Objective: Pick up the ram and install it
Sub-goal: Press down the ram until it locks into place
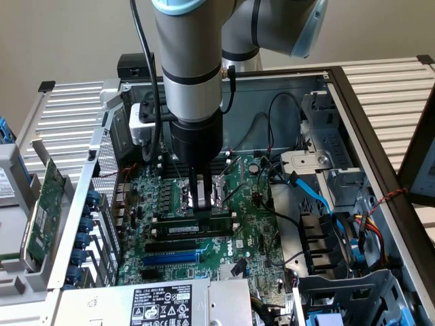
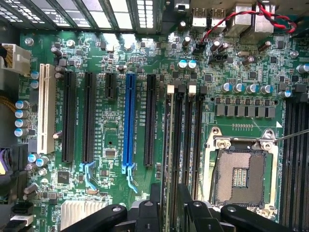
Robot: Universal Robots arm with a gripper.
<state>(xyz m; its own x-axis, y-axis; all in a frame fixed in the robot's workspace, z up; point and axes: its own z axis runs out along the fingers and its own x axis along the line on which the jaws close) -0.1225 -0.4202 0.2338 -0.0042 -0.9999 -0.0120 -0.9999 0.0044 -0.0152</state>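
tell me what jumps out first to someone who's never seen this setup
The big silver robot arm comes straight down into an open computer case, its gripper down at the ram, a dark stick with a pale label lying in a memory slot on the green motherboard. Next, the bright blue slot among the black ones, and the bare CPU socket beside the memory slots.

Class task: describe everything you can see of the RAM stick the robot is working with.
The long, thin dark green-black RAM stick with a pale label strip lies lengthwise along a black memory slot on the green motherboard, standing on its long edge. The gripper's dark fingers come straight down onto its upper edge. In the wrist view it shows edge-on as a thin strip running up from the fingers.
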